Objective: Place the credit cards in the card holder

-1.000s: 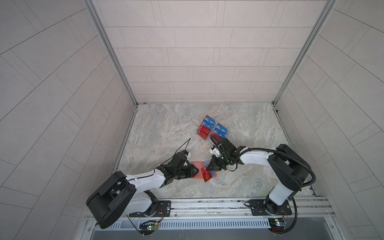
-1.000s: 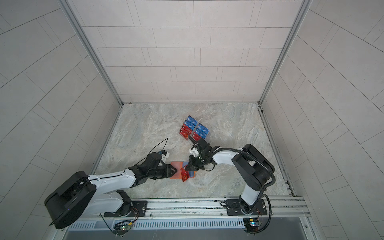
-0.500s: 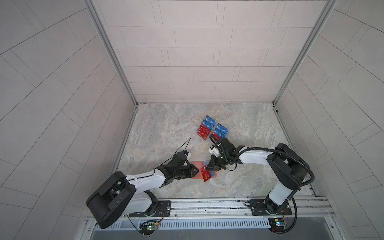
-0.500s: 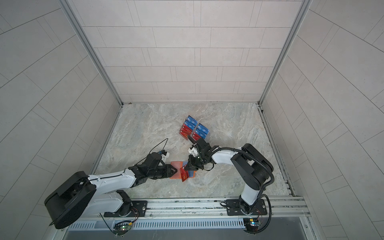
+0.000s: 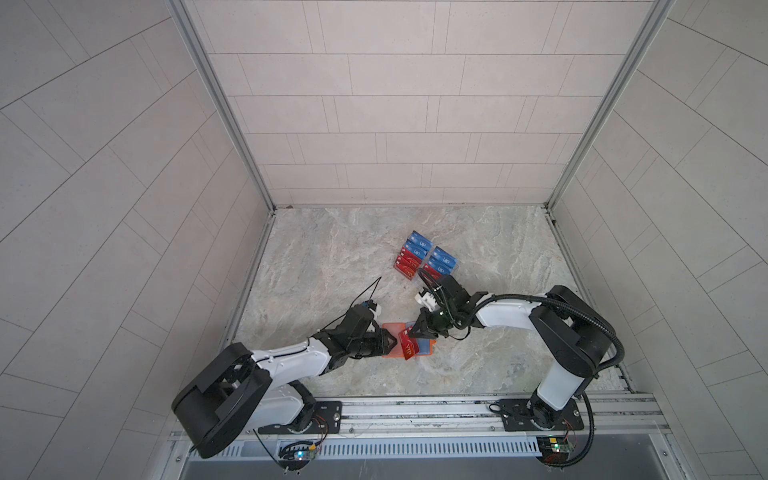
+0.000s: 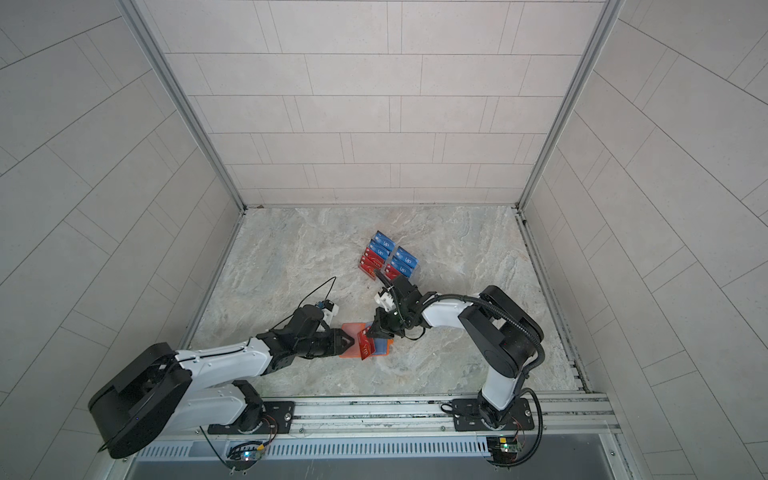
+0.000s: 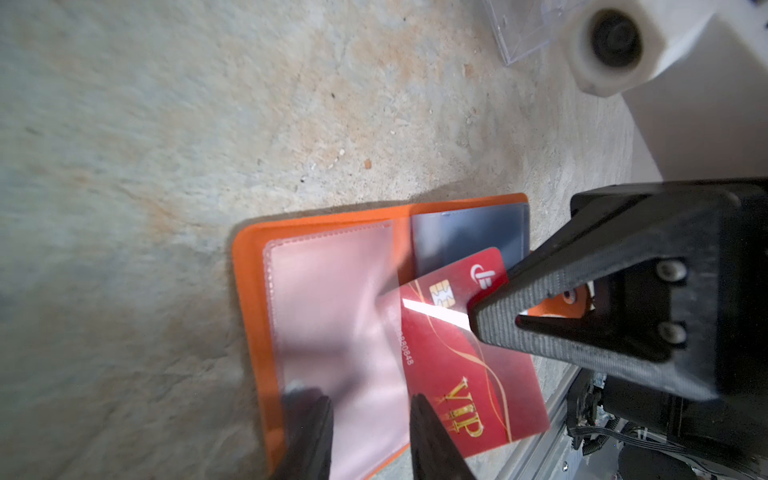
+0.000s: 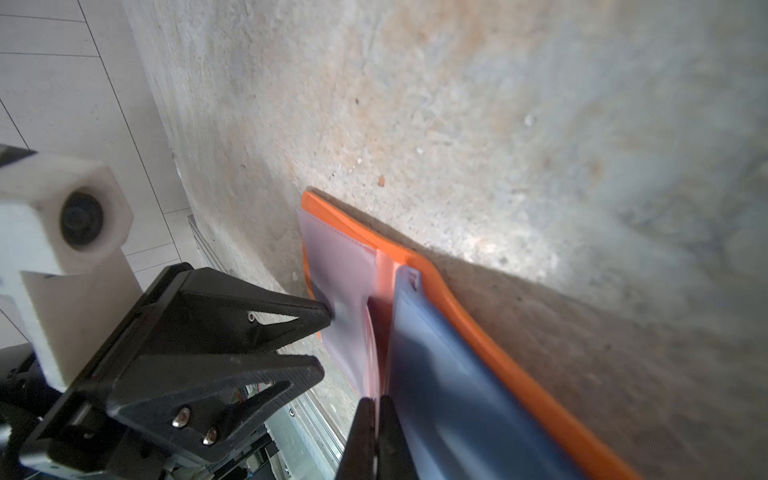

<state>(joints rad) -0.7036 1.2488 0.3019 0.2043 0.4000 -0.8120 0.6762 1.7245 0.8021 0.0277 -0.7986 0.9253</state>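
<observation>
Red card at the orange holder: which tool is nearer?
Right. The right tool is shut on the red card; the left tool is beside it, open, on the clear sleeve of the card holder.

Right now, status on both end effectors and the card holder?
Right end effector shut on red card, corner at clear sleeve. Left end effector open, touching open card holder. Nothing blocking.

You have a pale, marbled stone-look desk (image 5: 332, 257), and directly on it lie the orange card holder (image 5: 390, 330), spread open near the front edge, and, farther back and apart from it, a clear stand (image 7: 519, 33) stocked with red and blue credit cards (image 5: 415, 251).
</observation>
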